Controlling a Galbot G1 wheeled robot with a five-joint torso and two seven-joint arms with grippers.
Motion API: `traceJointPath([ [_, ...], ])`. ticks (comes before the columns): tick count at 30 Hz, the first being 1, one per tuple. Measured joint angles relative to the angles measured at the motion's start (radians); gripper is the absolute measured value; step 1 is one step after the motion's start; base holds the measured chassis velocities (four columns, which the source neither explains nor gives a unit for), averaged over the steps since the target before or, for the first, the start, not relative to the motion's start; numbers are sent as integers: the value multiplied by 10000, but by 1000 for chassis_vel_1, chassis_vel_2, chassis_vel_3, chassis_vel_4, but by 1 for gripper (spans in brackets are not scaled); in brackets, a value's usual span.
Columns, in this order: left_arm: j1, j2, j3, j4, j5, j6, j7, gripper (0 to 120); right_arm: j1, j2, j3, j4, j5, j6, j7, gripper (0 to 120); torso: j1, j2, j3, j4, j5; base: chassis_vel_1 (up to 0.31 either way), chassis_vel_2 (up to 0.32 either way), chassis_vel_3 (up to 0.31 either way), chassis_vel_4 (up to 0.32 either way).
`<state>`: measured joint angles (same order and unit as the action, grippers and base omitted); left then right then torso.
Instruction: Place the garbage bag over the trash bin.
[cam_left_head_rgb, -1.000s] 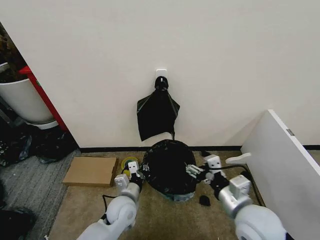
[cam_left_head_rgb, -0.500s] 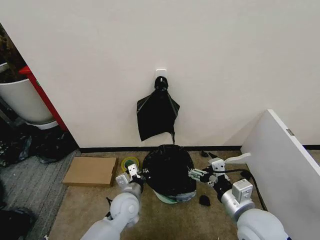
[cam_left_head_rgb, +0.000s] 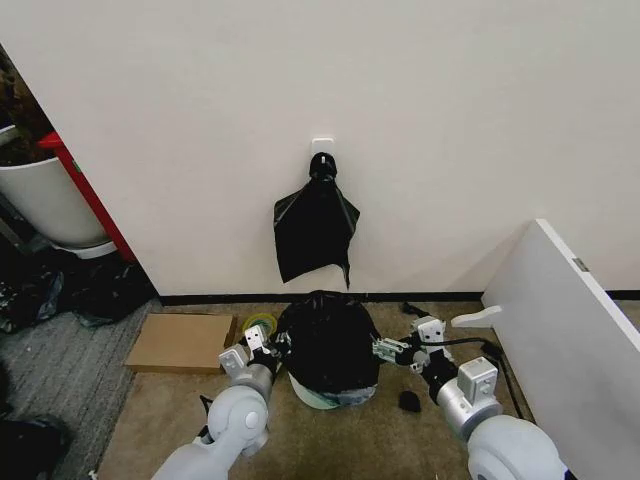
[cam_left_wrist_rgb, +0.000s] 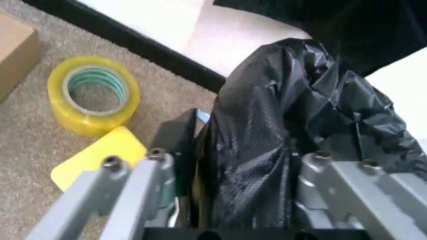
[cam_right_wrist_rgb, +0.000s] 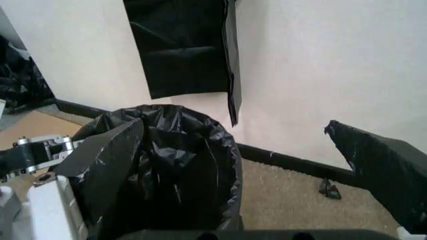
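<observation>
Two grippers are on the work, one at each flank of the trash bin (cam_left_head_rgb: 325, 394); the left gripper (cam_left_head_rgb: 262, 344) is opening to let go of a fold of the garbage bag (cam_left_head_rgb: 327, 342) at the bin's left side, film still between its fingers (cam_left_wrist_rgb: 143, 172) in the left wrist view; the right gripper (cam_left_head_rgb: 390, 350) touches the bag at the bin's right side, its fingers open. Step in hand, by judgement: letting go of the bag, now fitted over the rim; the bag already caps the bin, with a pale band of wall bare at the base. Next move calls for drawing both grippers back from the bin. Materials: bag thin, glossy, crinkled; bin smooth, round, cream plastic; a roll of yellow tape (cam_left_wrist_rgb: 93, 95) lies on the carpet left of the bin.
</observation>
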<state>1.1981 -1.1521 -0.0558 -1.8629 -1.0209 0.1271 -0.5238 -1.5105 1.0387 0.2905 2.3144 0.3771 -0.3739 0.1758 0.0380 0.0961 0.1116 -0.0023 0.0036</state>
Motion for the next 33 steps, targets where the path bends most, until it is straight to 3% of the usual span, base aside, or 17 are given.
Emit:
traceJointPath([
  [2,22,17,-7,-25,8,8,1,46,-3,4,-2,3,-2,0,-3,100,0,0,0,0,0,0,0,0,0],
  [8,360,140,-127,-336,159,66,41,73,-18,36,-50,54,-28,11,-36,100,0,0,0,0,0,0,0,0,0],
  [13,577,215,-202,-509,658,-12,260,86,-47,99,-36,54,-53,72,-50,100,0,0,0,0,0,0,0,0,0],
  [16,1033,331,-330,-736,2710,-839,892,98,-253,354,238,48,-120,596,-222,100,0,0,0,-1,-1,0,0,0,0],
  [18,1352,385,-421,-853,4006,-1392,1219,100,-401,523,413,-15,-119,1167,-317,100,0,0,0,0,2,0,0,0,0],
  [19,1352,385,-421,-853,4006,-1392,1219,100,-401,523,413,-15,-119,1167,-317,100,0,0,0,0,2,0,0,0,0],
  [20,1819,424,-517,-1061,5639,-2193,1554,100,-632,796,668,-134,81,2017,-443,100,0,0,0,3,-1,0,0,0,0],
  [23,2516,369,-601,-1385,7416,-3337,1897,100,-1101,1469,1355,-485,-69,3602,-941,100,0,0,-1,1,1,0,0,0,0],
  [25,2721,322,-639,-1477,7744,-3676,1972,100,-1220,1652,1598,-634,-242,4022,-1163,100,0,0,-1,0,1,0,0,0,0],
  [29,3814,-34,-1544,-2007,8628,-4728,2184,100,-1940,3044,2959,-1340,-1253,5727,-2180,100,-1,0,-1,-1,2,0,0,0,0],
  [33,4389,-221,-2225,-2244,9282,-5221,2325,100,-2387,3651,3421,-1467,-1634,6368,-2360,100,-1,0,-1,1,0,0,0,0,0],
])
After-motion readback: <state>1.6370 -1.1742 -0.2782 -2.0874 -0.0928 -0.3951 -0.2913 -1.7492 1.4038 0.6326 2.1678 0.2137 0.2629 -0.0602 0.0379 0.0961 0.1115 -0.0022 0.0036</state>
